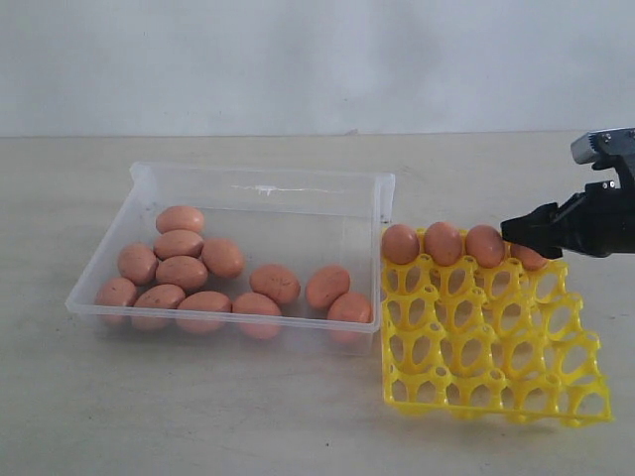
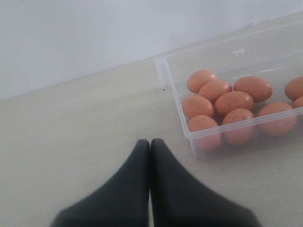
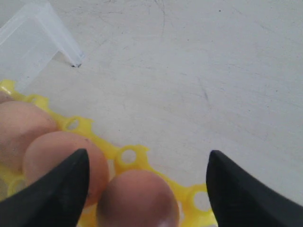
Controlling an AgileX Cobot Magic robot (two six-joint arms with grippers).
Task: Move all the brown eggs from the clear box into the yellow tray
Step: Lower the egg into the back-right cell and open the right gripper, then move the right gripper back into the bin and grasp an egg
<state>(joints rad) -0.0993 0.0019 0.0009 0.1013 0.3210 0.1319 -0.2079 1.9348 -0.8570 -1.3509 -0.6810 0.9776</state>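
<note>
The clear box (image 1: 149,183) holds several brown eggs (image 1: 182,272) in a loose cluster. Beside it on the right lies the yellow tray (image 1: 496,377), with three eggs (image 1: 443,243) showing in its back row. A fourth egg (image 3: 137,198) sits in that row's right end cup, mostly hidden behind my right gripper (image 1: 520,241) in the exterior view. My right gripper (image 3: 147,152) stands open, its fingers (image 3: 61,189) either side of this egg and apart from it. My left gripper (image 2: 150,141) is shut and empty over bare table, near a corner of the box (image 2: 163,64).
The tray's four front rows of cups (image 1: 466,332) are open. The box's right wall (image 1: 382,213) stands close against the tray's left edge. A pale wall (image 1: 317,59) rises behind the table.
</note>
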